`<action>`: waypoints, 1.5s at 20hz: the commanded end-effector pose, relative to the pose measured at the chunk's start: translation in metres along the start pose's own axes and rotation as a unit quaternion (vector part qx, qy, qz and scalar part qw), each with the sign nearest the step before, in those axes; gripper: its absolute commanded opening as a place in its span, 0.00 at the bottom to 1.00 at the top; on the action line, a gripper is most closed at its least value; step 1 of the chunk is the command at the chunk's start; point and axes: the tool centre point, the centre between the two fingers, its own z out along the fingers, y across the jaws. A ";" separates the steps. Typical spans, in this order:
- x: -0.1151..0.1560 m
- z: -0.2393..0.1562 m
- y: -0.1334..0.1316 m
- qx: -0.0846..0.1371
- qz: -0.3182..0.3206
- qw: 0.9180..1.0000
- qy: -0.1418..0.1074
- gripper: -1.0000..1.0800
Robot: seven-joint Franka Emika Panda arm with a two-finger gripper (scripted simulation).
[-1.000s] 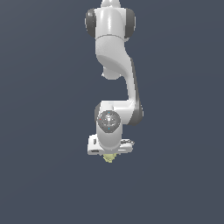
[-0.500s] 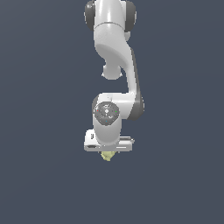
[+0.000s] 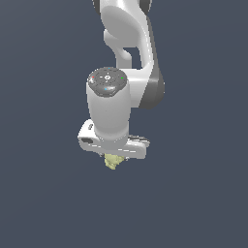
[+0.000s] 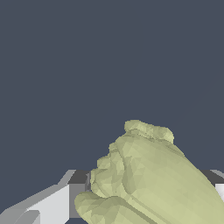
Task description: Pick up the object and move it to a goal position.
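The object (image 3: 112,162) is a small pale yellow-green knobbly clump that pokes out just under the white hand of the arm in the exterior view. My gripper (image 3: 114,160) is shut on it, and the hand hides most of the fingers from that camera. In the wrist view the object (image 4: 148,179) fills the lower part of the picture, lumpy and close to the lens. A white and grey finger (image 4: 52,203) shows beside it, and the other finger is mostly covered by the clump.
A plain dark grey-blue background lies behind the arm in both views. The white arm (image 3: 126,58) rises from the hand toward the top of the exterior view.
The arm has swung nearer to the exterior camera and looms larger, with the wrist turned. The clump stays held under the hand.
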 end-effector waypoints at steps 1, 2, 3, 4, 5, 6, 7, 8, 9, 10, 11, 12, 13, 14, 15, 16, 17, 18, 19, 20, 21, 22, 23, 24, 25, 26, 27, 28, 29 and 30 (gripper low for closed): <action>0.002 -0.035 0.006 -0.002 0.025 1.000 0.005 0.00; 0.003 -0.049 0.008 -0.002 0.034 0.999 0.007 0.00; 0.003 -0.063 0.010 -0.003 0.044 0.999 0.009 0.00; 0.004 -0.076 0.013 -0.004 0.053 0.999 0.011 0.00; 0.004 -0.090 0.015 -0.005 0.062 0.998 0.013 0.00; 0.005 -0.103 0.017 -0.006 0.072 0.997 0.015 0.00; 0.005 -0.116 0.019 -0.006 0.081 0.997 0.017 0.00; 0.005 -0.129 0.021 -0.007 0.090 0.996 0.019 0.00; 0.005 -0.142 0.023 -0.008 0.098 0.995 0.021 0.00; 0.005 -0.155 0.025 -0.009 0.107 0.994 0.023 0.00; 0.005 -0.167 0.027 -0.010 0.116 0.993 0.025 0.00; 0.005 -0.179 0.029 -0.011 0.124 0.992 0.027 0.00; 0.005 -0.191 0.031 -0.011 0.132 0.991 0.028 0.00; 0.005 -0.202 0.033 -0.012 0.140 0.990 0.030 0.00; 0.005 -0.214 0.034 -0.013 0.148 0.988 0.032 0.00; 0.005 -0.224 0.036 -0.014 0.155 0.987 0.033 0.00; 0.004 -0.234 0.037 -0.014 0.162 0.986 0.035 0.00; 0.004 -0.243 0.038 -0.015 0.168 0.985 0.036 0.00; 0.004 -0.251 0.039 -0.016 0.173 0.984 0.037 0.00; 0.004 -0.259 0.041 -0.016 0.178 0.983 0.038 0.00; 0.004 -0.266 0.041 -0.017 0.183 0.982 0.039 0.00; 0.004 -0.272 0.042 -0.017 0.187 0.981 0.040 0.00; 0.004 -0.277 0.043 -0.017 0.191 0.981 0.041 0.00; 0.003 -0.282 0.044 -0.018 0.194 0.980 0.042 0.00; 0.003 -0.286 0.044 -0.018 0.197 0.979 0.042 0.00; 0.003 -0.290 0.045 -0.018 0.199 0.979 0.043 0.00; 0.003 -0.293 0.045 -0.019 0.202 0.978 0.043 0.00; 0.003 -0.296 0.045 -0.019 0.203 0.978 0.044 0.00; 0.003 -0.298 0.046 -0.019 0.205 0.978 0.044 0.00; 0.003 -0.301 0.046 -0.019 0.206 0.977 0.044 0.00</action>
